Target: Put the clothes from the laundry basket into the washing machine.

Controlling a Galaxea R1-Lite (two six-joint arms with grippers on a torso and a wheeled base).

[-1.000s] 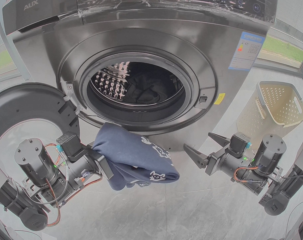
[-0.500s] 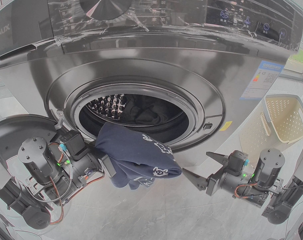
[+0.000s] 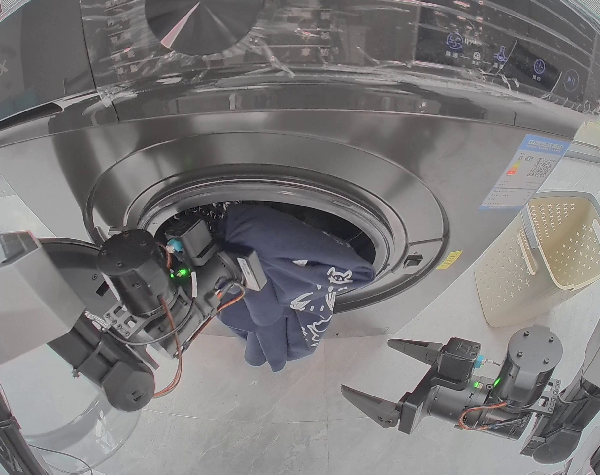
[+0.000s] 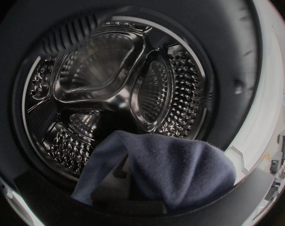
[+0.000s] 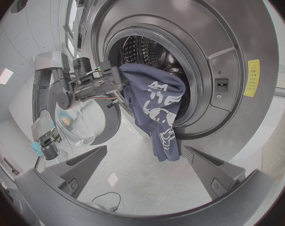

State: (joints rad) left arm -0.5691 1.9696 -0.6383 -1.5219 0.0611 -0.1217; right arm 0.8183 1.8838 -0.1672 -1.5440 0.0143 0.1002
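In the head view, the left fingers (image 3: 250,270) pinch a navy shirt (image 3: 300,265) at the mouth of the washing machine (image 3: 313,146). The cloth covers their tips and hangs over the near rim. The right fingers (image 3: 369,402) are spread wide, low on the right, well apart from the shirt. The laundry basket (image 3: 557,252) stands farther right.

In the left wrist view, the shirt is bunched over the fingers in front of the drum (image 4: 117,79).

In the right wrist view, the shirt drapes out of the opening, beyond the spread fingers.

Left arm (image 3: 136,272) and right arm (image 3: 534,364): black cylindrical motor housings, screwed end caps, orange cables, green indicator lights. Right gripper (image 3: 366,367): dark grey wedge-shaped fingers.
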